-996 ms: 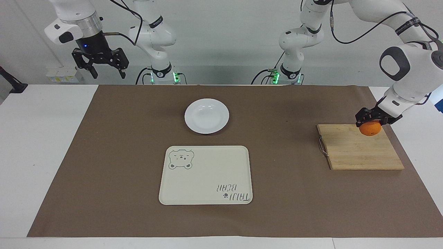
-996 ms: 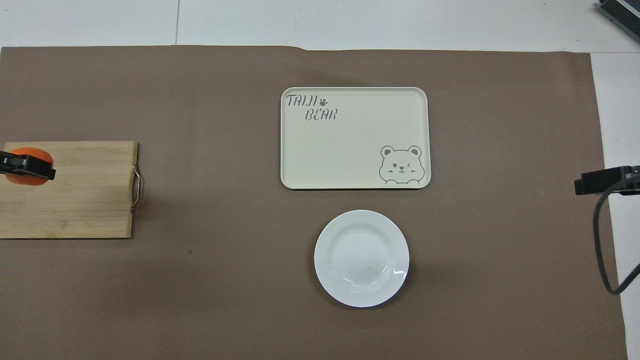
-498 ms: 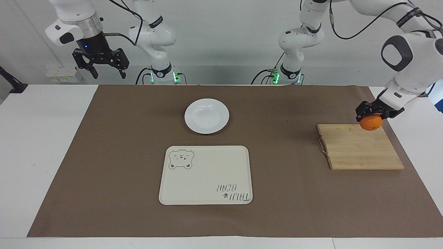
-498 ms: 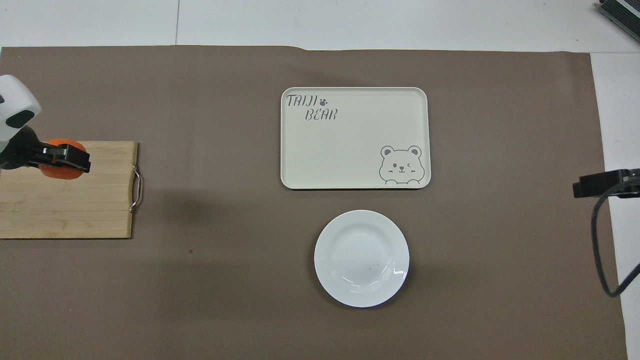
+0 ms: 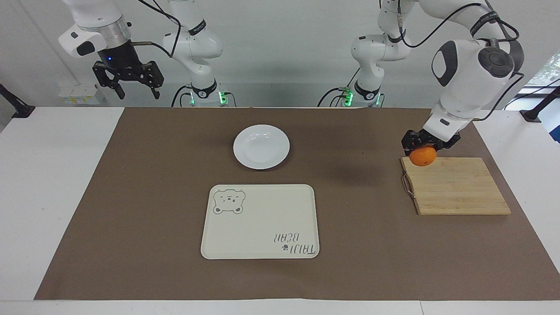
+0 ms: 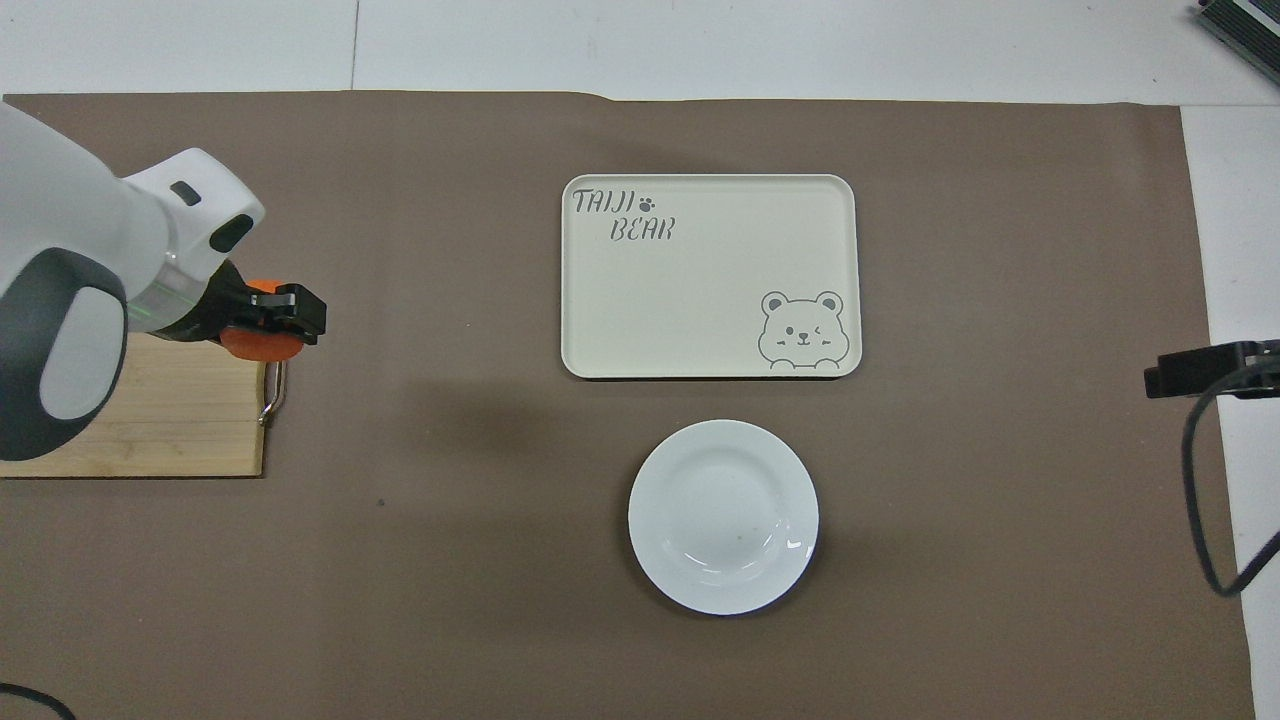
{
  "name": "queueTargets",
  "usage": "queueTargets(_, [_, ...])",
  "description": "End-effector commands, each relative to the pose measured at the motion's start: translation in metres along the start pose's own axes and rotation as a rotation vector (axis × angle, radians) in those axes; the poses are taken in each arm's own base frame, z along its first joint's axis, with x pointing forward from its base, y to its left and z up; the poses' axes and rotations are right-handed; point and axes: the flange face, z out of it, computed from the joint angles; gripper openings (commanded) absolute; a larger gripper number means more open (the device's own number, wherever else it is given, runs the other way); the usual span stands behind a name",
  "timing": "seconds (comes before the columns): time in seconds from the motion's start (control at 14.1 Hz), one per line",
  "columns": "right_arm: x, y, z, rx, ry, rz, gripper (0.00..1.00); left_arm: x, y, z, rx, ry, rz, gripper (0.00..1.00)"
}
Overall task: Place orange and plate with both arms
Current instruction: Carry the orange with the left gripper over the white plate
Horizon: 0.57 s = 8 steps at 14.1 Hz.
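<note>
My right gripper (image 5: 127, 85) hangs high over the right arm's end of the table, fingers spread and grasping nothing — that arm waits. On the brown mat (image 5: 131, 197), the white plate (image 5: 261, 147) sits bare, nothing in it; the cream bear tray (image 5: 260, 221) lies just beside it, farther from me, equally bare. Toward the left arm's end, my left arm bends steeply down, wrist angled over the wooden cutting board (image 5: 457, 187). My left gripper (image 5: 425, 146) is clenched on the orange (image 5: 423, 156) — lifted clear of the wood, over the board's corner by its metal handle (image 5: 407, 185).
</note>
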Motion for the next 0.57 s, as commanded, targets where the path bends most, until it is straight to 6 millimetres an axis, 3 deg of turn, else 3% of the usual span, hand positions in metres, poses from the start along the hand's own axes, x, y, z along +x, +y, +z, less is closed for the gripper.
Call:
queueTargets(0.0, [-0.009, 0.002, 0.005, 0.058, -0.013, 0.02, 1.0, -0.017, 0.05, -0.007, 0.0, 0.017, -0.053, 0.0])
queueTargets(0.28, [-0.013, 0.002, 0.01, 0.101, -0.022, 0.029, 1.0, -0.046, 0.125, -0.011, -0.038, 0.039, -0.101, 0.0])
queueTargets(0.5, [-0.013, 0.008, 0.012, 0.16, -0.016, 0.049, 1.0, -0.07, 0.181, 0.0, -0.05, 0.041, -0.121, 0.0])
